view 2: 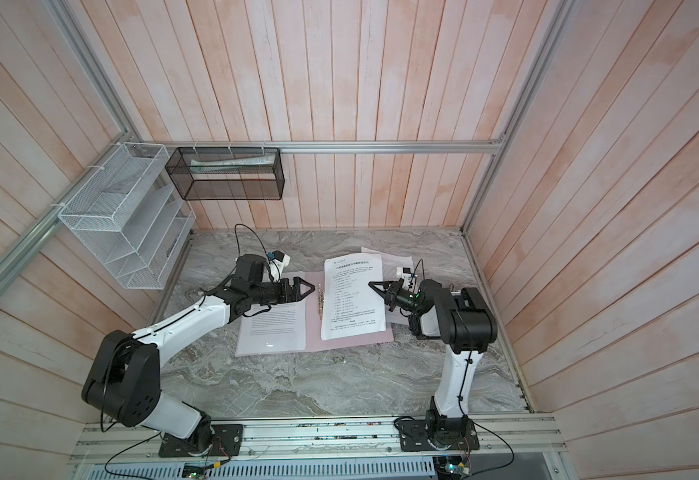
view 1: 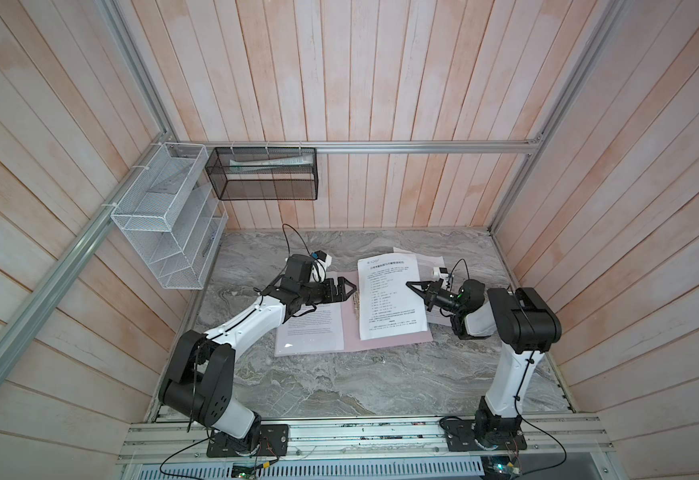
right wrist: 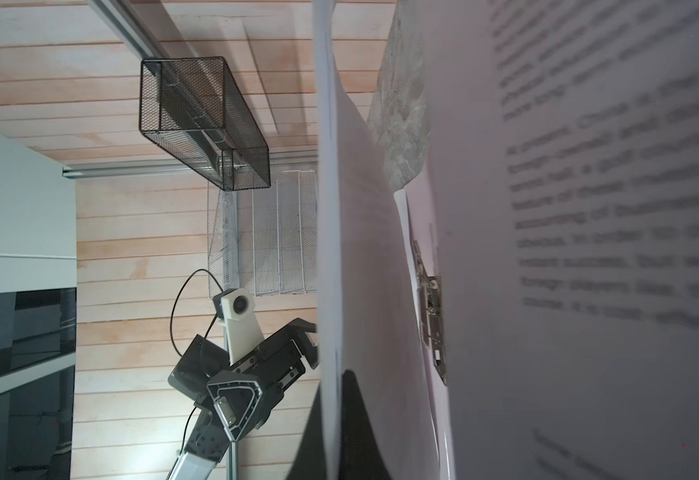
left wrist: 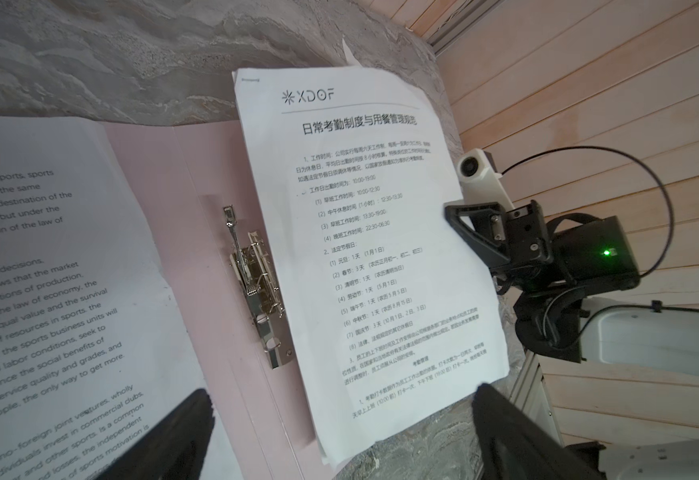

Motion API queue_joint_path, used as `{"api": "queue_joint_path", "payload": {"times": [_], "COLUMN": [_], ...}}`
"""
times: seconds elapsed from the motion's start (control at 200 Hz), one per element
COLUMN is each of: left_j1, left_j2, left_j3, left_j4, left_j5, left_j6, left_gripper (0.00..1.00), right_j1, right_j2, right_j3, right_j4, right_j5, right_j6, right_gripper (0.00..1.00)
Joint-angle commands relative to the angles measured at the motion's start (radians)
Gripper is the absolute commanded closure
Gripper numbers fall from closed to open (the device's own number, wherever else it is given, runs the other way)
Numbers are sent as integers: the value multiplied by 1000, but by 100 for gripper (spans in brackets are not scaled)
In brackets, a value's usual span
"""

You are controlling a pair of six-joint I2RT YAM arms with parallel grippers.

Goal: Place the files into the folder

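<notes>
Much is hidden from us. In the right wrist view the headed sheet (right wrist: 360,270) shows almost edge-on and blurred, with one dark finger (right wrist: 354,415) of the right gripper (view 1: 411,285) on each side of it. That gripper is clamped together on this sheet's near edge, which is raised off the folder (view 1: 381,344). The sheet's far edge lies just beside the metal clip (view 1: 356,305).

The left gripper (view 1: 351,290) has its jaws wide apart, holding nothing, just short of the clip. In both top views we make out only one of its fingers clearly.

The files (left wrist: 372,249) are thin white paper with dense black print. The headed one lies between the two grippers. A second sheet (view 1: 310,330) sits beneath the left gripper, partly covered by that arm. A third sheet (view 1: 427,262) is mostly hidden beyond the right gripper.

The folder is thin, pale pink and rectangular. It lies open and flat under both grippers on the grey marbled table (view 1: 339,386). The clip is shiny, with wire loops.
</notes>
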Motion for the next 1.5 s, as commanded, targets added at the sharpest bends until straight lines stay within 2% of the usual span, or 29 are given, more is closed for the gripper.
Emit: {"api": "queue_joint_path", "payload": {"times": [0.0, 0.255, 0.485, 0.64, 1.04, 1.321, 1.496], "left_j1": [13, 19, 20, 20, 19, 20, 20], "left_j2": [-27, -22, -7, 5, 26, 34, 52], "left_j3": [-16, -34, -23, -6, -5, -5, 2], "left_j4": [-12, -13, -17, -26, -16, -16, -12], "left_j5": [-11, -10, -7, -2, 16, 19, 29], "left_j6": [23, 29, 37, 45, 48, 53, 52], "left_gripper": [1, 1, 1, 2, 1, 1, 2], "right_j1": [11, 10, -10, -26, -41, -66, -62], "right_j2": [46, 11, -86, -115, -95, -172, -186], "right_j3": [-20, -53, -94, -137, -207, -207, -153], "right_j4": [174, 84, -145, -195, -151, -328, -448], "right_j5": [58, 68, 50, 38, 41, 49, 34], "right_j6": [78, -12, -230, -298, -316, -454, -538], "right_gripper": [100, 100, 100, 100, 100, 100, 100]}}
